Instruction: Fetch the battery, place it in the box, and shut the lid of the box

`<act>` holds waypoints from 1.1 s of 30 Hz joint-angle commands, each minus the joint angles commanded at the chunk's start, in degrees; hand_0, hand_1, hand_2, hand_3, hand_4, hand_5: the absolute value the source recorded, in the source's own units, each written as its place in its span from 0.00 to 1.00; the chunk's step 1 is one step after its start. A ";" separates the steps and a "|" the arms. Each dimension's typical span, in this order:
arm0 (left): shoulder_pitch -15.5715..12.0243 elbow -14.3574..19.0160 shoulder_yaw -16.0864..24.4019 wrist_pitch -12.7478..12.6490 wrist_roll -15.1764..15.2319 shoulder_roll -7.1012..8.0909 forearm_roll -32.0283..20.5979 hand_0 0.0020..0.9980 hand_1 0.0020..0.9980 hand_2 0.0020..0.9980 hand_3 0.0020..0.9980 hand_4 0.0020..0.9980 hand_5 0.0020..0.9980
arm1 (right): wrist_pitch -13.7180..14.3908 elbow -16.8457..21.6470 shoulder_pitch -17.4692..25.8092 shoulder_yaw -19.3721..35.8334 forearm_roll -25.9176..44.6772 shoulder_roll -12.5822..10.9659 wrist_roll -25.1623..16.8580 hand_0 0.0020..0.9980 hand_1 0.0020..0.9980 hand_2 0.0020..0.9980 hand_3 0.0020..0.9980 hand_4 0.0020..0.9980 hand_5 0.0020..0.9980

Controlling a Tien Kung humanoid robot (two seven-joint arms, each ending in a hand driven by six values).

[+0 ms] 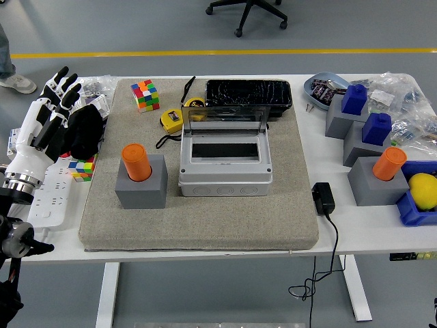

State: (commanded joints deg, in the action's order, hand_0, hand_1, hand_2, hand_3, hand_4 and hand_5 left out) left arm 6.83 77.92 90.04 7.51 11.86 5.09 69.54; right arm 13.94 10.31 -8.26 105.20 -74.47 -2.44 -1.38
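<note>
An orange cylindrical battery (136, 162) stands upright in a grey block holder (141, 186) on the left of the grey mat (198, 219). The grey box (225, 164) sits at the mat's middle. Its clear lid (225, 118) is raised at the back, so the box is open. My left hand (57, 102), white with black fingers, hovers over the table's left edge. Its fingers are spread and hold nothing, well left of the battery. A second orange cylinder (389, 164) stands in a grey block at the right.
A Rubik's cube (144, 94), a yellow tape measure (172, 121) and a black tray (249, 94) lie behind the box. A power adapter (323, 198) lies right of the mat. Blue blocks (376, 127) and a blue bin (418, 205) crowd the right. A power strip (51, 198) lies under my left arm.
</note>
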 joint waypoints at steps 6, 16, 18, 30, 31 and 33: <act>0.13 -1.30 -3.72 -1.30 0.07 0.15 0.17 1.00 1.00 1.00 1.00 1.00 0.68 | 0.07 0.00 -0.18 -0.59 0.63 0.03 -0.22 0.84 0.83 0.78 0.81 1.00 1.00; 1.68 -5.01 -8.84 -1.51 -0.03 1.07 1.92 1.00 1.00 1.00 1.00 1.00 0.71 | 0.16 0.00 -0.16 -0.36 0.69 -0.11 0.04 0.84 0.82 0.77 0.81 1.00 1.00; 1.77 -5.07 -8.72 -1.09 -0.31 0.98 3.15 1.00 1.00 1.00 1.00 1.00 0.71 | 0.19 0.00 -0.21 -0.57 0.89 -0.13 0.04 0.84 0.82 0.77 0.81 1.00 1.00; 1.62 -5.06 -9.92 -0.49 -0.83 1.33 7.30 0.95 1.00 1.00 1.00 1.00 0.71 | 0.31 0.00 -0.15 -1.20 1.04 -0.42 0.16 0.84 0.83 0.77 0.81 1.00 1.00; 1.59 -5.13 -10.48 -0.56 -0.76 1.59 6.93 0.95 1.00 1.00 1.00 1.00 0.71 | 0.30 0.00 -0.10 -1.08 0.90 -0.43 0.21 0.84 0.83 0.77 0.81 1.00 1.00; 1.55 -5.21 -10.95 -0.57 -0.72 1.78 6.68 0.95 1.00 1.00 1.00 1.00 0.71 | 0.29 0.00 -0.05 -1.02 0.81 -0.45 0.25 0.84 0.83 0.77 0.81 1.00 1.00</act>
State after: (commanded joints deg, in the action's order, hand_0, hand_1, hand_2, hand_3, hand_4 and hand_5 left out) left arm 8.38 72.71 79.09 6.94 11.13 6.87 76.22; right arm 14.23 10.31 -8.31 104.18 -73.67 -2.89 -1.13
